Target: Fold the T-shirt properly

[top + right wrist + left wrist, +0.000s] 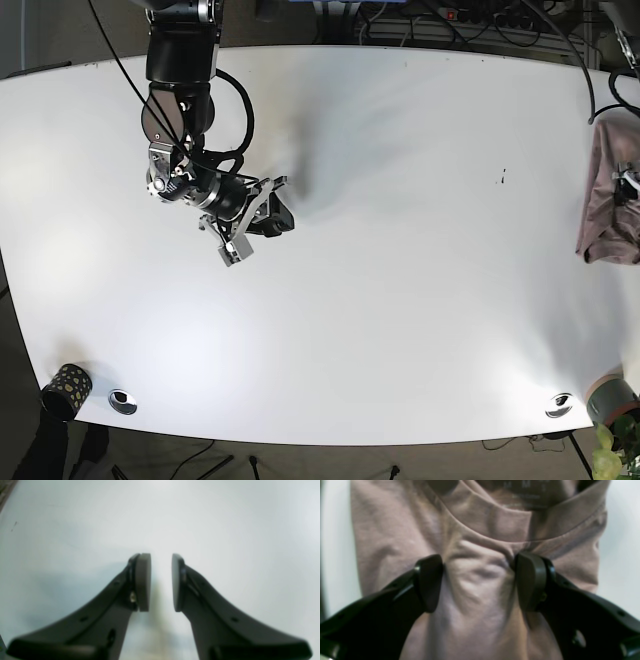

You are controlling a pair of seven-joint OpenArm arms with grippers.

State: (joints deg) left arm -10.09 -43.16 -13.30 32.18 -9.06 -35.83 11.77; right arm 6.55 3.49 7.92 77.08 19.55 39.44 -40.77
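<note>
The mauve T-shirt [603, 170] lies bunched at the far right edge of the white table [400, 250], partly cut off by the frame. In the left wrist view the T-shirt [395, 530] fills the picture, collar and label at the top. My left gripper [480, 580] is down on it with its pads wide apart and wrinkled cloth puckered between them. In the base view only a small part of the left gripper [628, 185] shows over the shirt. My right gripper [161, 582] hovers over bare table left of centre [268, 218], fingers slightly parted, holding nothing.
A dark patterned cup [65, 388] and a metal disc [123, 401] sit at the front left corner. Another disc [560, 405], a grey cup [612, 395] and a plant [615, 450] are at the front right. Cables run along the back edge.
</note>
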